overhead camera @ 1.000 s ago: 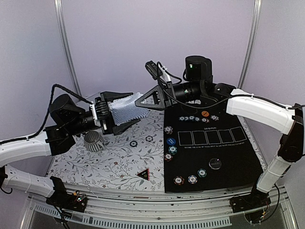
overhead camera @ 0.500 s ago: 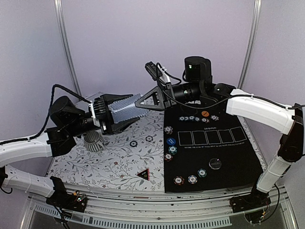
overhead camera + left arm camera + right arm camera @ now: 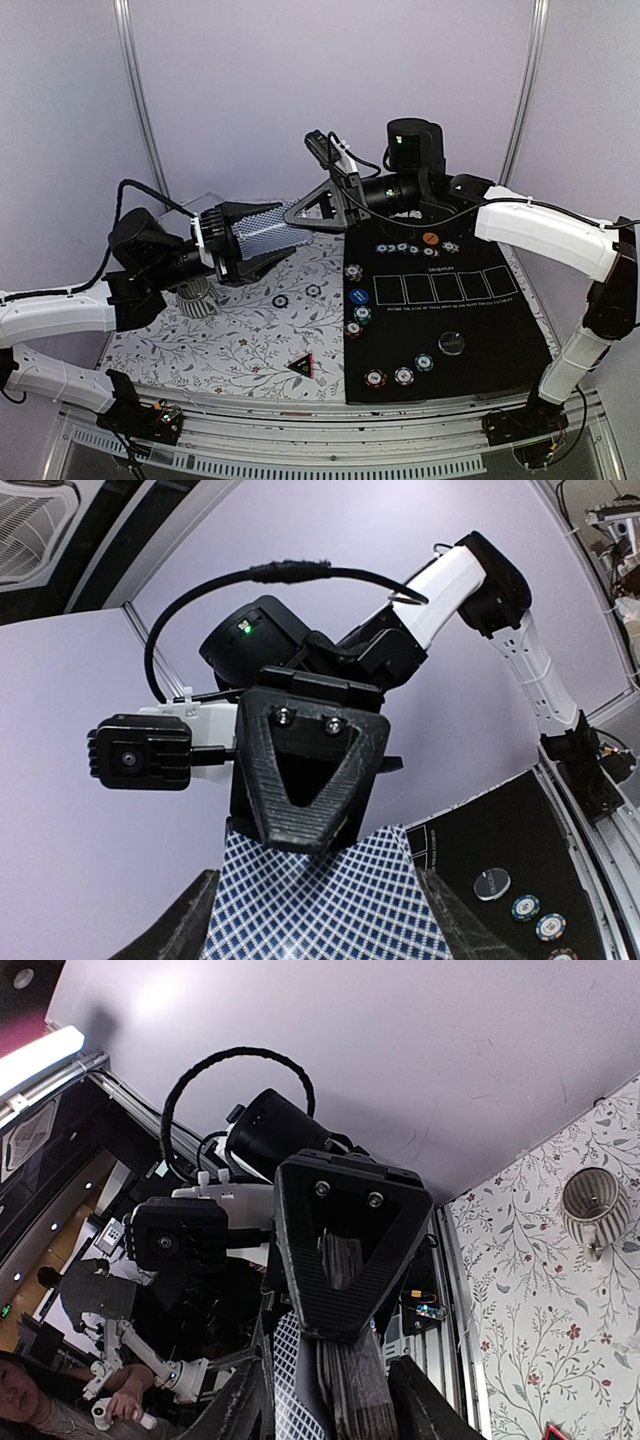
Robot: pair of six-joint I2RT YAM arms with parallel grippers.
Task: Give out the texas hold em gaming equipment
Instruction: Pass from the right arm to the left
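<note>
One card deck (image 3: 256,230) clamped in left end effector (image 3: 284,229); right end effector (image 3: 300,214) part-open around its far end

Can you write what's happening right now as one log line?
left gripper: holds cards in air | right gripper: at cards' other end, grip unclear | some chips: on mat
</note>
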